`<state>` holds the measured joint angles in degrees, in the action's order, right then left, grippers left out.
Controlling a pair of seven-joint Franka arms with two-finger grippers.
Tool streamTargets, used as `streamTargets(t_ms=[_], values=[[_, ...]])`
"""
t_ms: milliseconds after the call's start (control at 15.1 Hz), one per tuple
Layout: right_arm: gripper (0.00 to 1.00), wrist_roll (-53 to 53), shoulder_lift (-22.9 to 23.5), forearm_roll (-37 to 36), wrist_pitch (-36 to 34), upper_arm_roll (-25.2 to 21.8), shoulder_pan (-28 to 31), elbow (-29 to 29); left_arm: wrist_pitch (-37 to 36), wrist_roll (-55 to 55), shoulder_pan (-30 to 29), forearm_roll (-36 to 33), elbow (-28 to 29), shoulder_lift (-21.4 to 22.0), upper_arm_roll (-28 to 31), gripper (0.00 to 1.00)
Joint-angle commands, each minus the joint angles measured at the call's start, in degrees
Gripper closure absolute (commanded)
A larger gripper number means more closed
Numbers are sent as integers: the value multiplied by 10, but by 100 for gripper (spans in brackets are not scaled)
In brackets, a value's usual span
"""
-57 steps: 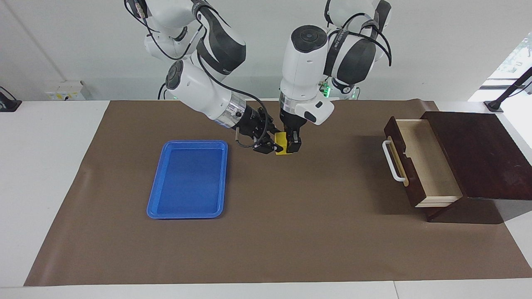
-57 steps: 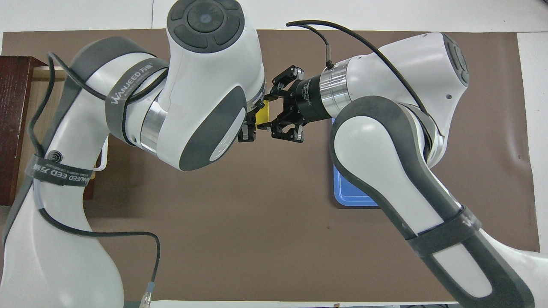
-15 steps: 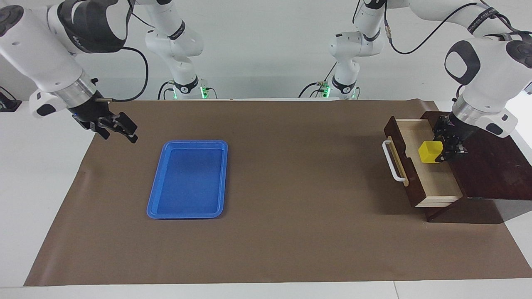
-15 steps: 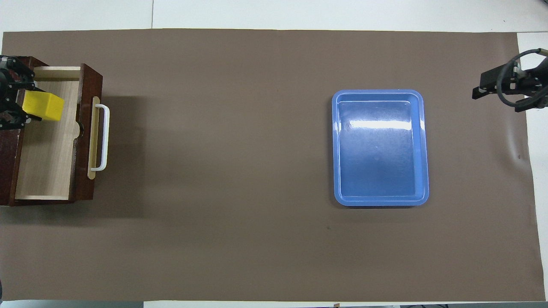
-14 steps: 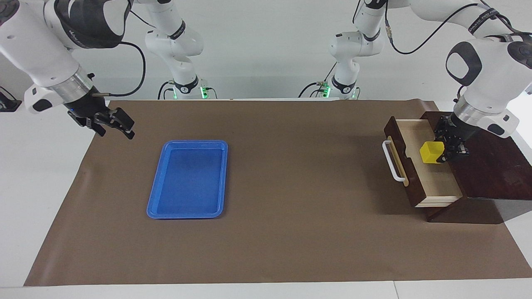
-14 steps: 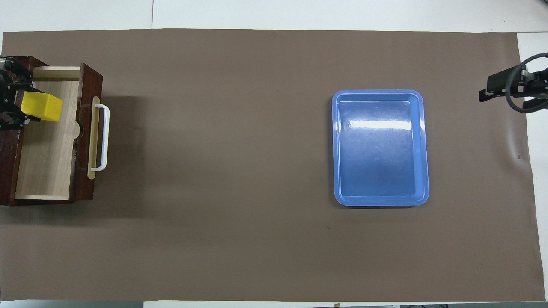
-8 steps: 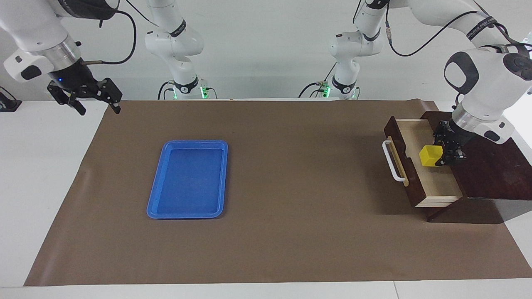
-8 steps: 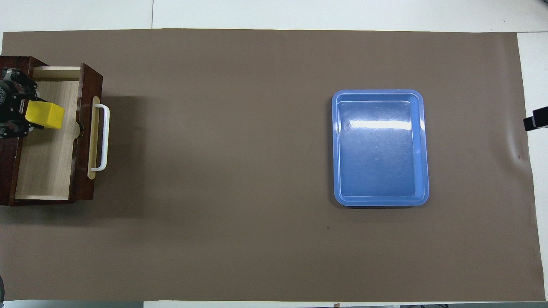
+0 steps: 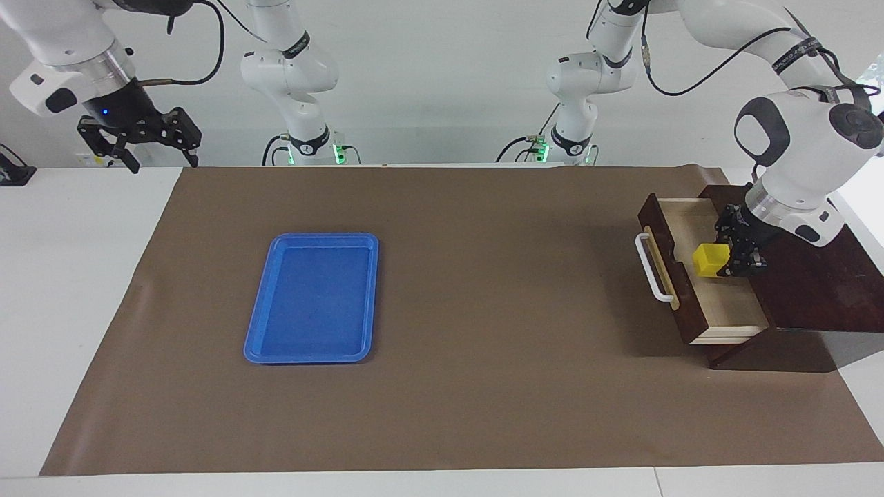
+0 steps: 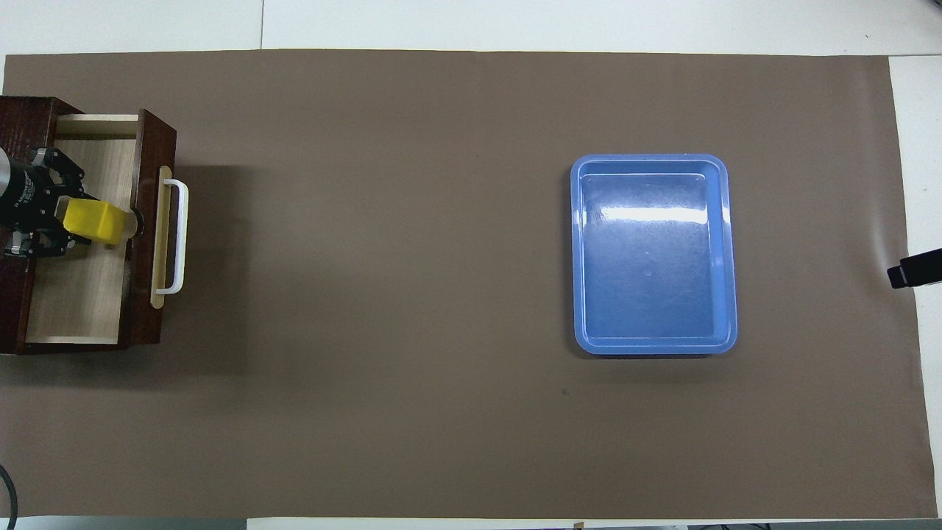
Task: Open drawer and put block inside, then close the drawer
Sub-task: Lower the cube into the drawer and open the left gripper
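Drawer (image 9: 718,304) already pulled open; block (image 9: 710,259) pinched by left tool (image 9: 725,261) low over drawer interior, not yet released. Right tool (image 9: 138,141) spread, still moving aloft. Release and closing left.

One camera faces me from high across my bench (image 9: 83,290), taking in both my arm bases, the other looks steeply down from above my end, and both share the brown mat (image 9: 483,386), blue tray (image 10: 653,254) and open drawer (image 10: 81,287).
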<state>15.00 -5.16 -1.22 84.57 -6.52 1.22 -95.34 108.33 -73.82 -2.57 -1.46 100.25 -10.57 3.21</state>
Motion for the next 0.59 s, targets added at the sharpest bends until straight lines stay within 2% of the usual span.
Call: streamTargets(t_ms=[0,264,529], values=[[0,-9,-9,-12,42,2,1,-34,14,10,-6,3,41,31,-5,100],[0,-18,10,-22,46,9,4,-21,42,5,-2,3,78,47,-5,100],[0,-23,10,-26,25,9,4,-21,40,2,-1,3,79,48,-5,100]])
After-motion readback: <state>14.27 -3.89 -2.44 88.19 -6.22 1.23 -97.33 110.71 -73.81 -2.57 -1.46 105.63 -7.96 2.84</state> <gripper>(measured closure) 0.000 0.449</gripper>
